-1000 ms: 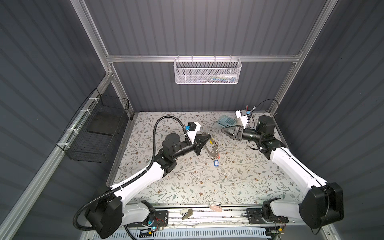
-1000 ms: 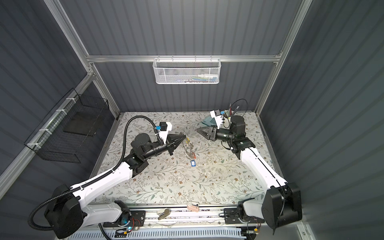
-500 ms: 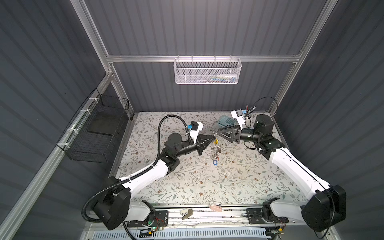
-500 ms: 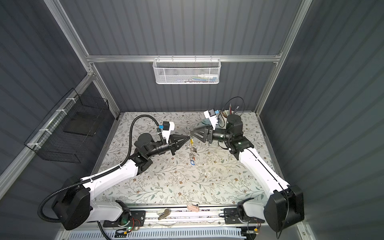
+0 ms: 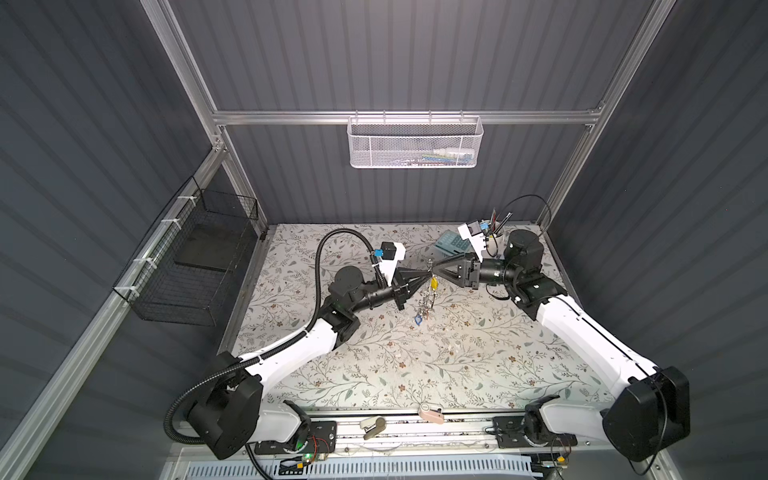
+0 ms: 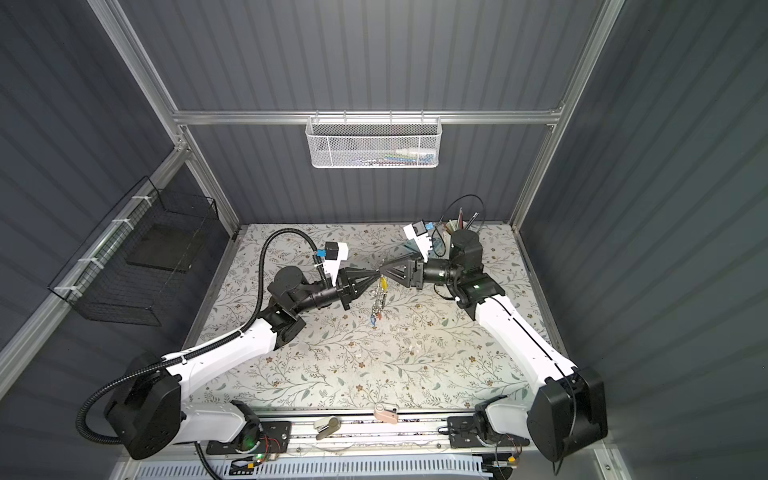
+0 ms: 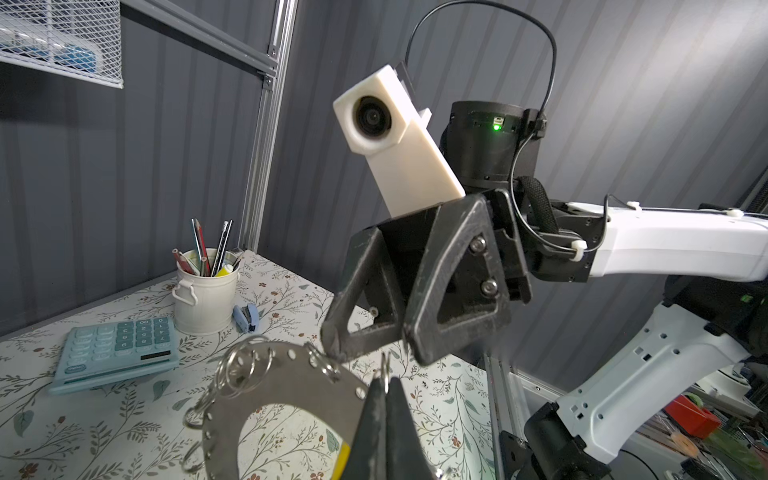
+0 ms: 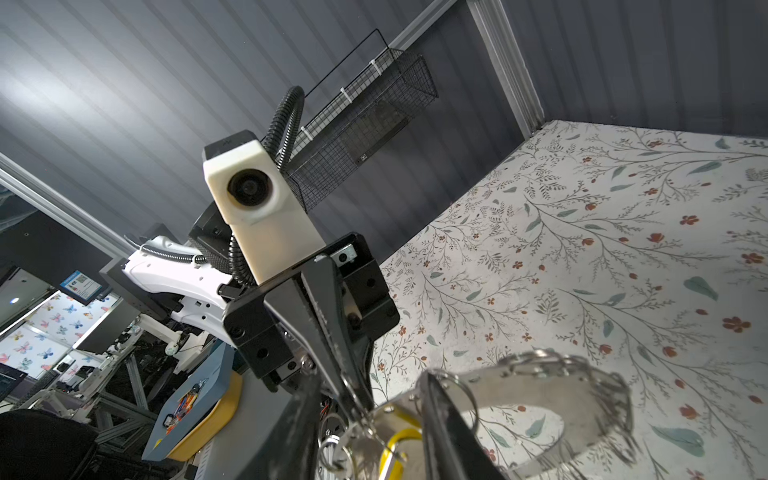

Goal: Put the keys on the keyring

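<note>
Left end effector point(image 7: 384, 388) pinched closed on the rim of the keyring point(image 7: 282, 386), holding it above the surface point(image 5: 457, 361). Right end effector point(image 7: 376, 351) tip to tip with it, jaws parted, straddling the keyring's edge; one fingertip touches a wire loop point(image 7: 330, 370). Keys point(image 5: 425, 301) dangle beneath in both top views, yellow tag point(image 5: 433, 283) uppermost, blue tag point(image 5: 419, 319) lowest.

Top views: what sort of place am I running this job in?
Most likely a robot test cell dressed as a desk: dark ribbed walls on an aluminium frame, a floral table with a calculator and pencil cup, and a white mesh basket hung at the back.
</note>
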You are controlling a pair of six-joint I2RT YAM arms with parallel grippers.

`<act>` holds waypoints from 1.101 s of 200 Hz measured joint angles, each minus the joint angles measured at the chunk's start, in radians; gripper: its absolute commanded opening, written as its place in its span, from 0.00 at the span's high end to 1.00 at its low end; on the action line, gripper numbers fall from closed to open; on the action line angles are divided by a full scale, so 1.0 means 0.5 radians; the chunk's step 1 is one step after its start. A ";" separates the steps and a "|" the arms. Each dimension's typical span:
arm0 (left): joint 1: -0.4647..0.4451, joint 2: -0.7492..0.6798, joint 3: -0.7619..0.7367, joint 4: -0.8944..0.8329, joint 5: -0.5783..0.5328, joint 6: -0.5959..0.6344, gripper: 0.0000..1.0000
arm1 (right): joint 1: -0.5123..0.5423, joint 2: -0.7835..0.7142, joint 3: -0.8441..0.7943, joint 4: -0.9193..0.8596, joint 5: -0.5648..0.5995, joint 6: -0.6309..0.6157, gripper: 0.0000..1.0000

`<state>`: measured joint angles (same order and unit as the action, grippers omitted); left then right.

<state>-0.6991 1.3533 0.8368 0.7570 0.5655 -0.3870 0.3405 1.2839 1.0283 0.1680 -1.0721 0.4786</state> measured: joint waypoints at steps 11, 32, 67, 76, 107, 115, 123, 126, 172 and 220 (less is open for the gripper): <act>0.000 0.000 0.000 0.000 0.000 -0.001 1.00 | 0.000 -0.001 -0.015 0.006 -0.004 0.008 0.60; 0.000 0.000 0.000 0.000 -0.002 -0.005 1.00 | 0.000 -0.002 -0.039 0.007 -0.006 0.021 0.63; 0.000 0.000 0.001 -0.001 -0.015 -0.006 1.00 | 0.000 -0.015 -0.063 0.011 -0.014 0.037 0.71; 0.000 0.000 0.002 -0.001 -0.017 -0.006 1.00 | 0.000 -0.020 -0.069 0.020 -0.017 0.043 0.72; 0.000 0.000 0.021 -0.002 -0.035 -0.006 1.00 | 0.000 -0.028 -0.082 0.040 -0.027 0.057 0.75; 0.000 0.000 0.023 -0.002 -0.040 -0.006 1.00 | 0.000 -0.029 -0.087 0.046 -0.027 0.063 0.75; 0.000 0.000 0.024 -0.002 -0.044 -0.006 1.00 | 0.000 -0.031 -0.092 0.053 -0.027 0.069 0.75; 0.000 0.000 0.024 -0.002 -0.044 -0.006 1.00 | 0.000 -0.031 -0.093 0.053 -0.027 0.069 0.75; 0.000 0.000 0.026 -0.002 -0.044 -0.007 1.00 | 0.000 -0.031 -0.101 0.106 -0.028 0.092 0.77; 0.000 0.000 0.027 -0.008 -0.044 -0.006 1.00 | 0.013 -0.026 -0.101 0.167 -0.043 0.129 0.82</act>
<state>-0.6991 1.3533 0.8501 0.7532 0.5434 -0.3901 0.3470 1.2709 0.9775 0.2516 -1.0935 0.5430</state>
